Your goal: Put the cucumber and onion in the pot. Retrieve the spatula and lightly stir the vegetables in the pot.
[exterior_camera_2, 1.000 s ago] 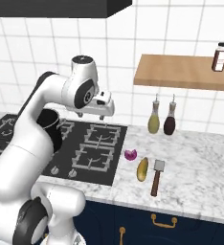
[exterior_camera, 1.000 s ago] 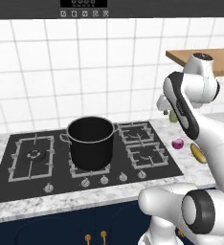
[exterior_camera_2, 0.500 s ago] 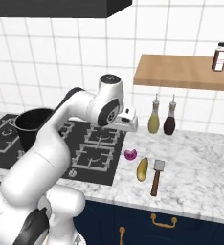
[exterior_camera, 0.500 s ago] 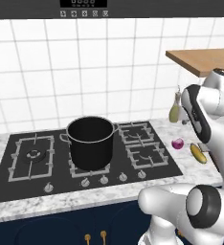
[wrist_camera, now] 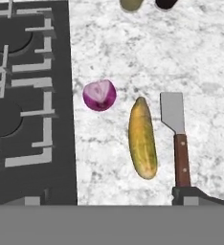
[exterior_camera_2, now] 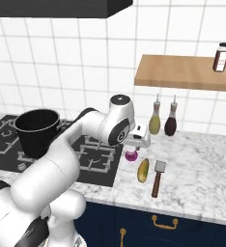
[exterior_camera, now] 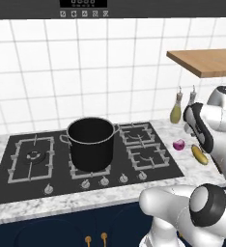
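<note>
The black pot (exterior_camera: 91,142) stands on the hob's front middle burner, also seen at the left as pot (exterior_camera_2: 36,130). On the marble counter right of the hob lie a halved purple onion (wrist_camera: 99,94), a yellow-green cucumber (wrist_camera: 142,139) and a wooden-handled spatula (wrist_camera: 177,139), side by side. From the right base camera the onion (exterior_camera_2: 131,155), cucumber (exterior_camera_2: 143,170) and spatula (exterior_camera_2: 157,176) sit in the same row. My gripper (exterior_camera_2: 138,144) hangs above them, pointing down, closest to the onion. Its jaws stand wide open with nothing between them.
The black gas hob (wrist_camera: 28,110) borders the onion on its left. Two bottles (exterior_camera_2: 154,123) (exterior_camera_2: 171,124) stand against the tiled wall behind the vegetables. A wooden shelf (exterior_camera_2: 187,72) with a spice jar (exterior_camera_2: 220,57) hangs above.
The arm has swung right, from over the hob's right burners to above the counter where the onion, cucumber and spatula lie. The jaws stayed open.
</note>
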Tool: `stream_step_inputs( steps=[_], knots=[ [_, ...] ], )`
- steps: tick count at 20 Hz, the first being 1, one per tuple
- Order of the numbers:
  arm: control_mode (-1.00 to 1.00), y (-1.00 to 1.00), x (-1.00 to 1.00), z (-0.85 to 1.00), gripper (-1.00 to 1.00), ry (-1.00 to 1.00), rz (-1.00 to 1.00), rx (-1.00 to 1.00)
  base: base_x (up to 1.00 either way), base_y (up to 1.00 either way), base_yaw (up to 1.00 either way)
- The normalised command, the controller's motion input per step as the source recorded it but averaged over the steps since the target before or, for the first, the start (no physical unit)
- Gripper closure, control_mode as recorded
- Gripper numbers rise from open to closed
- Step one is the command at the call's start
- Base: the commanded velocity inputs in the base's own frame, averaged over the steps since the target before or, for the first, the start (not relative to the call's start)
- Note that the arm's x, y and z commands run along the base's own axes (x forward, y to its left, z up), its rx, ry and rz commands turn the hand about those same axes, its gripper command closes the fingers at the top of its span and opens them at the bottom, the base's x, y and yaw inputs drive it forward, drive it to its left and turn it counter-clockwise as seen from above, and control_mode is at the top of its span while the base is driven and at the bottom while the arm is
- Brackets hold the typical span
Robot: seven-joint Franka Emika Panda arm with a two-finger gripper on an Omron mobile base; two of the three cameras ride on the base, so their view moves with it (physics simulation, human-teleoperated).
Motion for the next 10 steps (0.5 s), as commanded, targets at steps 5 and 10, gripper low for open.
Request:
stream_step_inputs(
  steps=[5, 10],
  knots=[
    [-1.00, -0.24, 0.22, -0.45, -1.00, 0.00, 0.00, -0.03, 0.00, 0.00, 0.00],
    [-1.00, -0.25, 0.08, -0.35, -1.00, 0.00, 0.00, -0.03, 0.00, 0.00, 0.00]
  ],
)
